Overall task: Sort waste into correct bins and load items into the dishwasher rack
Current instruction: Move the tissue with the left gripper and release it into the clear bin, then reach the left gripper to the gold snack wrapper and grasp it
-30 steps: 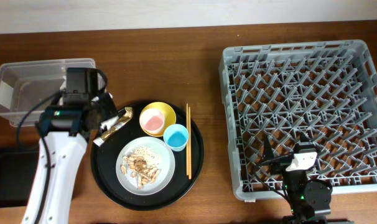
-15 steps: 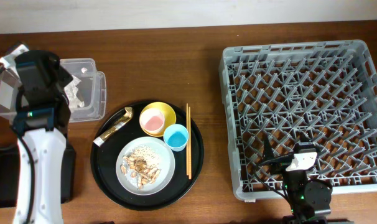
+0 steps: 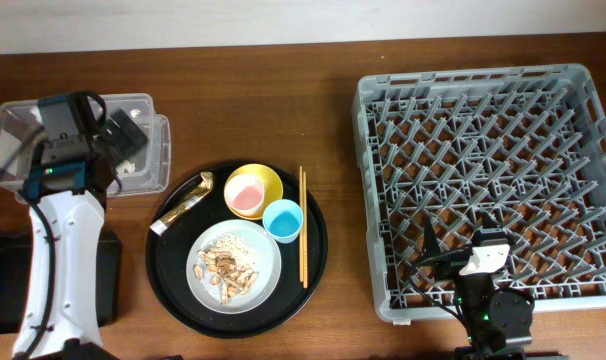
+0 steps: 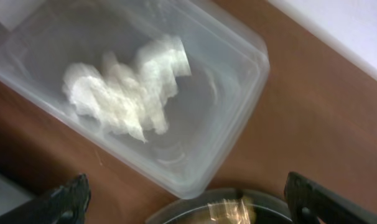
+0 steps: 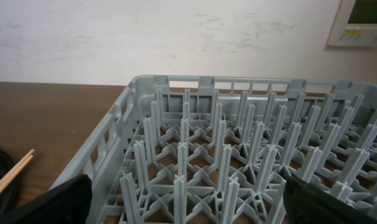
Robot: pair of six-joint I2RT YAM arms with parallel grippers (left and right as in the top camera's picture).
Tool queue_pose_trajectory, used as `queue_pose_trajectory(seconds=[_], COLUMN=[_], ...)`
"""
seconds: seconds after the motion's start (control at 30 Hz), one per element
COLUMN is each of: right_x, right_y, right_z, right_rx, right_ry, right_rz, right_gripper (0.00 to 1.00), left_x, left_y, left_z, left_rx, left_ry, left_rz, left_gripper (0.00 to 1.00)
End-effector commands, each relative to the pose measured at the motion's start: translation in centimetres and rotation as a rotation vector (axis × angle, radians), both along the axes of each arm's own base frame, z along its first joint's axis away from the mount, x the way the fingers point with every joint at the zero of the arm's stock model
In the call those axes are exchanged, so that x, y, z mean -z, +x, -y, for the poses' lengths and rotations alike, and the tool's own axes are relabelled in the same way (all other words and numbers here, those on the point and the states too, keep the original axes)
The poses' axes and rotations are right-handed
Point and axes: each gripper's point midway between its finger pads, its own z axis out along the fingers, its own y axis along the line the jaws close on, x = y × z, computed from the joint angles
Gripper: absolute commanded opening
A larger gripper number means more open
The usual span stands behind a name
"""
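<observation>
The left arm has swung off the round black tray [image 3: 315,250] to the clear tub [image 3: 159,150], and its fingers have parted, leaving the napkin inside.

Overhead, its white forearm runs up the table's left side, the dark wrist bent over the tub. On the tray sit a yellow bowl [image 3: 269,180] holding the pink cup [image 3: 245,196], a blue cup [image 3: 282,220], a pale plate [image 3: 272,260] of brown scraps [image 3: 223,265], wooden chopsticks [image 3: 303,225] and a foil wrapper [image 3: 188,202] (gold). The right arm is folded low at the rack's [image 3: 367,200] near edge.

At the left wrist, the left gripper [image 4: 191,198] stands wide and empty above the translucent, round-cornered tub, where the crumpled napkin [image 4: 123,93] lies.

At the right wrist, the right gripper [image 5: 188,199] is spread, empty, over grey pegs.
</observation>
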Motion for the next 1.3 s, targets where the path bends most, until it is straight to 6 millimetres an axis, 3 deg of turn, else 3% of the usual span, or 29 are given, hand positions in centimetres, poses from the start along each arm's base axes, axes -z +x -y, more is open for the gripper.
queue_pose_trajectory(seconds=[0.0, 0.2, 0.23, 0.3, 0.5, 0.63, 0.73, 1.03, 1.27], right_x=[0.3, 0.3, 0.3, 0.3, 0.3, 0.3, 0.3, 0.3, 0.4], right_y=[0.0, 0.0, 0.0, 0.0, 0.0, 0.0, 0.0, 0.0, 0.0], right_z=[0.0, 0.0, 0.0, 0.0, 0.0, 0.0, 0.0, 0.0, 0.0], right_rx=[0.005, 0.004, 0.004, 0.004, 0.004, 0.004, 0.004, 0.004, 0.004], right_ry=[0.003, 0.003, 0.003, 0.003, 0.003, 0.003, 0.003, 0.003, 0.003], right_rz=[-0.006, -0.006, -0.006, -0.006, -0.006, -0.006, -0.006, -0.006, -0.006], right_gripper=[0.98, 0.98, 0.98, 0.98, 0.98, 0.98, 0.98, 0.98, 0.98], left_x=[1.0, 2.8, 3.0, 3.4, 6.1, 8.7, 9.7, 10.5, 12.7], left_y=[-2.7, -6.3, -6.6, -7.2, -9.6, -11.6, -11.0, -7.4, -7.1], left_z=[7.0, 9.2, 9.2, 9.3, 9.2, 8.5, 8.5, 8.4, 10.2], left_rx=[0.218, 0.235, 0.232, 0.209, -0.118, -0.486, -0.601, -0.568, -0.631], left_ry=[-0.322, -0.407, -0.398, -0.372, -0.409, -0.449, -0.500, -0.540, -0.574], left_rz=[-0.087, -0.251, -0.269, -0.305, -0.399, -0.407, -0.350, -0.206, -0.256], left_gripper=[0.99, 0.94, 0.91, 0.73, 0.65, 0.48, 0.46, 0.46, 0.46])
